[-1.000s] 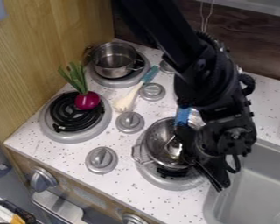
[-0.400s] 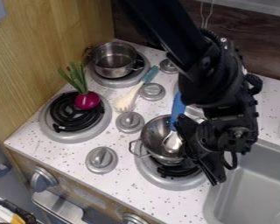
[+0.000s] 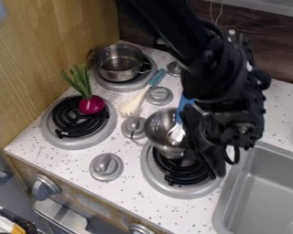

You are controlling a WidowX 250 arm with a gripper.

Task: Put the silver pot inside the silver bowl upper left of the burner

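Gripper (image 3: 205,157) fingers are closed on the silver pot (image 3: 155,130) at its 3 o'clock side, pinching it as it tilts above the burner (image 3: 150,171) at 5 o'clock, with one blue-handled spoon (image 3: 176,133) inside. One silver bowl (image 3: 115,73) rests on a burner at 11 o'clock, one purple onion (image 3: 91,105) on another at 9 o'clock, and one teal-handled utensil (image 3: 132,106) lies between them and the pot; four knobs (image 3: 106,167) dot the counter. Speckled white, that counter (image 3: 127,192) meets a grey sink (image 3: 265,192) at 4 o'clock and a wooden wall (image 3: 39,55) at 10 o'clock.
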